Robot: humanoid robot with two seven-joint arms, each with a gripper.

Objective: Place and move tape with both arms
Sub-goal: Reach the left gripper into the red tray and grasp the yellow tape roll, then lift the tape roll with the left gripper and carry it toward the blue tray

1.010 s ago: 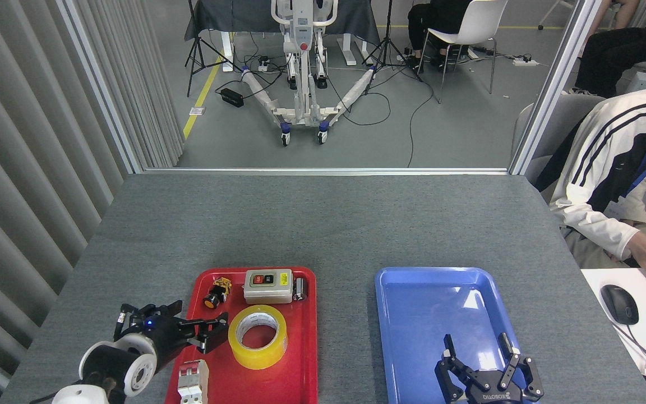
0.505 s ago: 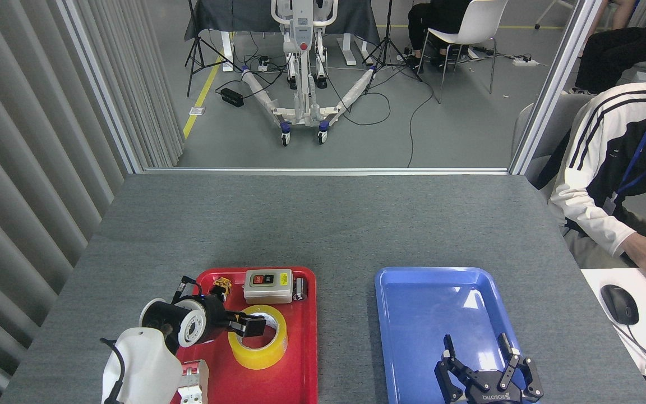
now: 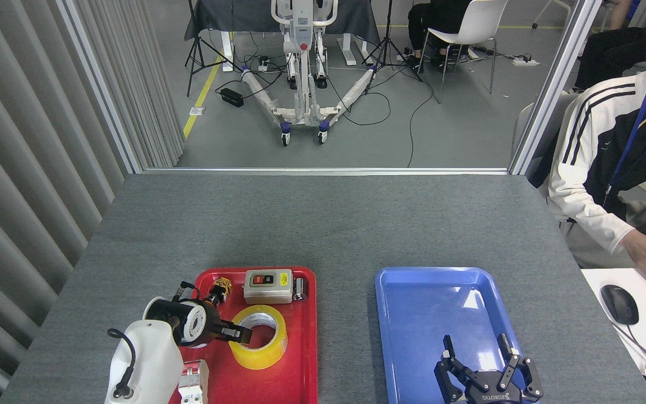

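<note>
The tape [image 3: 267, 350], a yellow roll with a white core, lies flat in the red tray [image 3: 296, 372]. My left arm comes in from the lower left, and my left gripper [image 3: 239, 335] is low at the roll's left rim, with dark fingertips [image 3: 244, 334] at the edge of the core hole. It is seen end-on, so its state is unclear. My right gripper [image 3: 483, 365] hovers over the near part of the blue tray [image 3: 429, 308], fingers spread and holding nothing.
The red tray also holds a grey switch box [image 3: 267, 285], a yellow-and-black push button [image 3: 217, 290] and a white circuit breaker [image 3: 194, 380]. A seated person [image 3: 609, 163] is at the right, beside a white desk with a mouse [image 3: 619, 303].
My left arm swung right from beside the red tray to the tape, then its fingers drew back slightly to the roll's left rim. The right arm stayed still. The person shifted.
</note>
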